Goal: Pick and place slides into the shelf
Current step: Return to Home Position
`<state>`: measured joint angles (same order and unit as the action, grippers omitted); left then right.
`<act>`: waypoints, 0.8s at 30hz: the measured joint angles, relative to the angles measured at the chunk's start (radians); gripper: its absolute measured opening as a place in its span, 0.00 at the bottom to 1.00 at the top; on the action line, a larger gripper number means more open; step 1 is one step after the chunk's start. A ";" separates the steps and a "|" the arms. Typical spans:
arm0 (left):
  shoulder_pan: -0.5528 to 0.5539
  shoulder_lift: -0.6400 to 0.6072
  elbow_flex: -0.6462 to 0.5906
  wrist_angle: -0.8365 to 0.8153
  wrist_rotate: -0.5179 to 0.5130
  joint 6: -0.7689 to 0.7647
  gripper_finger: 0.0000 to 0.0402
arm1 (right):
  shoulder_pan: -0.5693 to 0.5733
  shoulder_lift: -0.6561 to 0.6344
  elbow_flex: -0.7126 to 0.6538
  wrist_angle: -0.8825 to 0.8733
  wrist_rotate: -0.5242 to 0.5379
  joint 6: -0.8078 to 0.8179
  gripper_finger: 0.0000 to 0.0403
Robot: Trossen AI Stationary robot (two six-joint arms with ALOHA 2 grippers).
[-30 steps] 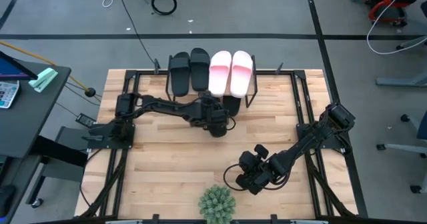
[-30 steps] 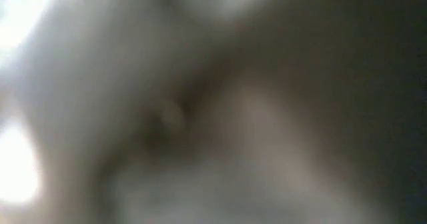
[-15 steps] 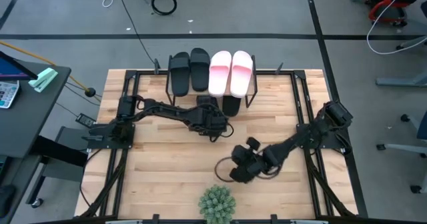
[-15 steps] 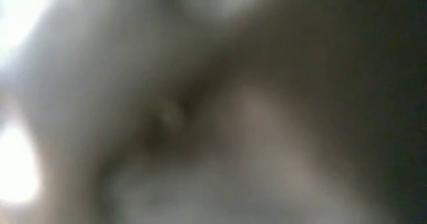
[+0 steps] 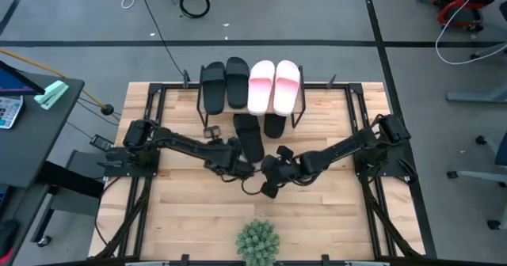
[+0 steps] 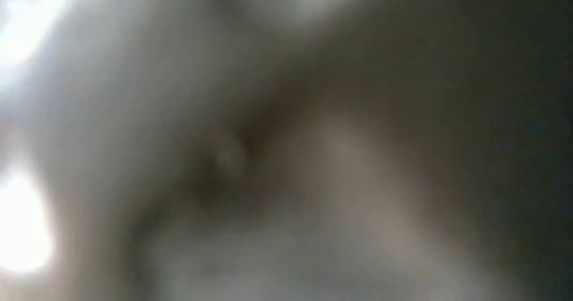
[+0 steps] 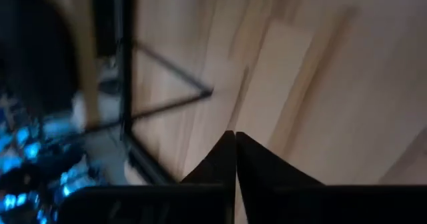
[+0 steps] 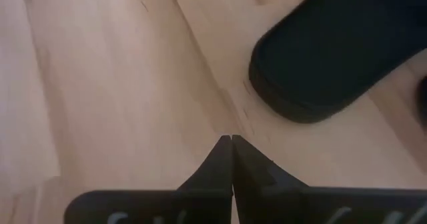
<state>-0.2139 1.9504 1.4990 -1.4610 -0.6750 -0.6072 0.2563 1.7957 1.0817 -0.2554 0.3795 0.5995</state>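
The shelf [image 5: 301, 114] stands at the table's far edge. On its top lie two black slides [image 5: 224, 84] and two pink-white slides [image 5: 274, 85]. Two more black slides lie flat on the table in front of it: one [image 5: 249, 137] reaches toward the middle, the other [image 5: 275, 125] sits partly under the shelf. My left gripper [image 5: 242, 169] is shut just near of the longer-showing slide. My right gripper [image 5: 268, 176] is shut beside it. In the right wrist view the slide's rounded end [image 8: 333, 57] lies ahead of the shut fingers [image 8: 231, 139], apart from them. The left wrist view shows shut fingers [image 7: 234, 136] over bare wood.
A small green spiky plant [image 5: 257, 243] stands at the table's near edge, in the middle. Black frame rails [image 5: 150, 108] run along the table's left and right sides. Bare wood lies to the left and right of the two grippers.
My left gripper has drawn back from the shelf toward the near edge and a little left, uncovering a black slide on the table in front of the shelf. My right gripper has swung from the near right area toward the table's middle, ending beside the left gripper.
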 joint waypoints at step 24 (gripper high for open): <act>-0.190 -0.127 -0.015 -0.110 0.014 -0.351 0.01 | -0.221 0.233 0.001 0.376 -0.064 -0.218 0.00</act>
<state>-0.4042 1.8236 1.4841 -1.5707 -0.6613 -0.9585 0.0357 2.0291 1.0828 0.1203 0.3156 0.3814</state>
